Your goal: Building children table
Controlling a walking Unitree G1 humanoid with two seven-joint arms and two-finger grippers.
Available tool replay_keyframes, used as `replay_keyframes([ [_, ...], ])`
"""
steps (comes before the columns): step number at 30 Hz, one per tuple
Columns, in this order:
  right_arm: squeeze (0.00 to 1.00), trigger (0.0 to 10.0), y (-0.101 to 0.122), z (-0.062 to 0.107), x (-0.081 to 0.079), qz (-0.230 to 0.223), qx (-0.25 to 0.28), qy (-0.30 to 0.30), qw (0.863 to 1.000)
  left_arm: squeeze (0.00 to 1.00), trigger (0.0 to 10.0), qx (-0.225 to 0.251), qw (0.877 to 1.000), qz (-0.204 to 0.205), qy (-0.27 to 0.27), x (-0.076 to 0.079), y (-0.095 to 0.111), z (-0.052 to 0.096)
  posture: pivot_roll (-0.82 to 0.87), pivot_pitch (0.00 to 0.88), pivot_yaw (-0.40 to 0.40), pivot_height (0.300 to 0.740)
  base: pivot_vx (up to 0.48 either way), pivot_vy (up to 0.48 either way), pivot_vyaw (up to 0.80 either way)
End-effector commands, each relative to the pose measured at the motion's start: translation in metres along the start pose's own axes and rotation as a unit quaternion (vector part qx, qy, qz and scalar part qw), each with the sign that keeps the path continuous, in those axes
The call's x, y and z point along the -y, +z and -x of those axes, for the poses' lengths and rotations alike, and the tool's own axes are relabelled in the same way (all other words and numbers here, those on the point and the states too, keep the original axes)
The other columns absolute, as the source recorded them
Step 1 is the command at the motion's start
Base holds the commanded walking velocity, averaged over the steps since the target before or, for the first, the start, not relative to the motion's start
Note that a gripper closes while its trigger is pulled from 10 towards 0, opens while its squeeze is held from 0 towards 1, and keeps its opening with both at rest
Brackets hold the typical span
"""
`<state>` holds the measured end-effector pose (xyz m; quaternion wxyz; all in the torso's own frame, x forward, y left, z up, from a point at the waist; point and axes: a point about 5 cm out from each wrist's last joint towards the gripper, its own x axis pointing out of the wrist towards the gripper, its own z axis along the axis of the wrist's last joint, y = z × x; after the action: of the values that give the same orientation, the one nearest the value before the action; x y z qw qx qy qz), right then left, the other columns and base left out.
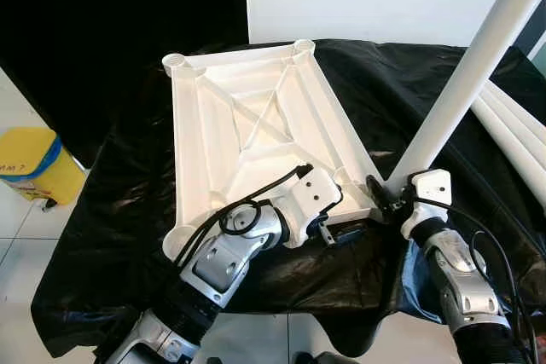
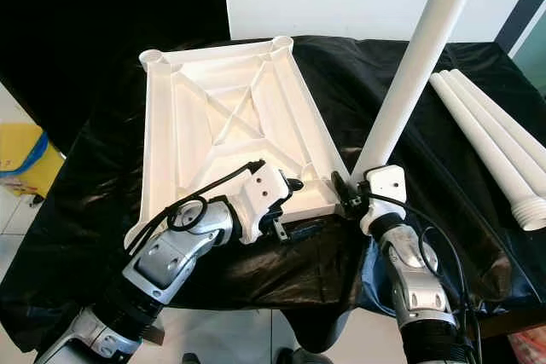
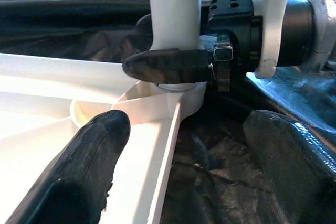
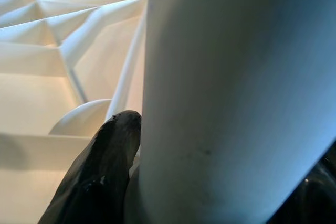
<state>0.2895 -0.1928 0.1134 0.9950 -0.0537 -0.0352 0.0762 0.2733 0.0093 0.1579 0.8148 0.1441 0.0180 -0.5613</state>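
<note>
At the lower centre of the frame, the left pincer (image 1: pixel 341 232) rests at the near edge of the white tabletop (image 1: pixel 256 138), which lies upside down on the desk (image 1: pixel 128 210) covered with black plastic sheet. In the left wrist view its fingers (image 3: pixel 79 171) stand apart, one over the rim and one beyond it, closed on nothing.

Just to the right, the right pincer (image 2: pixel 345 193) is closed around the foot of a white leg (image 2: pixel 409 74). The leg stands tilted in the near right corner socket (image 3: pixel 176 90) and rises to the upper right of the frame.

Farther to the right, three more legs (image 2: pixel 495 151) lie side by side on the sheet. The two far corner sockets (image 1: pixel 177 61) at the top of the tabletop are empty.

So I judge the work is at its beginning: the first leg is being seated, perhaps not fully, and three legs remain to fit.

At the left edge a yellow bin (image 1: pixel 30 164) stands on the floor.
</note>
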Motion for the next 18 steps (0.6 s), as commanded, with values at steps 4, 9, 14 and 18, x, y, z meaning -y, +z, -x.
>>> replay_keyframes([
  [4, 0.00, 10.0, -0.025, 0.011, -0.004, -0.025, -0.065, -0.066, 0.995, 0.00, 10.0, -0.005, 1.000, -0.006, 0.003, -0.004, -0.001, 0.002, -0.06, 0.095, -0.042, 0.740, 0.000, 0.000, 0.00],
  [9, 0.00, 10.0, -0.028, 0.018, -0.012, -0.035, -0.079, -0.152, 0.985, 0.00, 10.0, -0.002, 1.000, -0.003, 0.008, -0.005, -0.001, 0.003, -0.05, 0.093, -0.054, 0.740, 0.000, 0.000, 0.00],
  [14, 0.00, 10.0, -0.033, 0.023, -0.020, -0.043, -0.106, -0.219, 0.969, 0.00, 10.0, 0.000, 1.000, 0.000, 0.014, -0.005, -0.002, 0.003, -0.06, 0.095, -0.062, 0.740, 0.000, 0.000, 0.00],
  [18, 0.00, 10.0, -0.030, 0.021, -0.029, -0.051, -0.097, -0.206, 0.972, 0.00, 10.0, 0.000, 1.000, 0.002, 0.014, -0.004, -0.002, 0.001, -0.07, 0.101, -0.055, 0.740, 0.000, 0.000, 0.00],
])
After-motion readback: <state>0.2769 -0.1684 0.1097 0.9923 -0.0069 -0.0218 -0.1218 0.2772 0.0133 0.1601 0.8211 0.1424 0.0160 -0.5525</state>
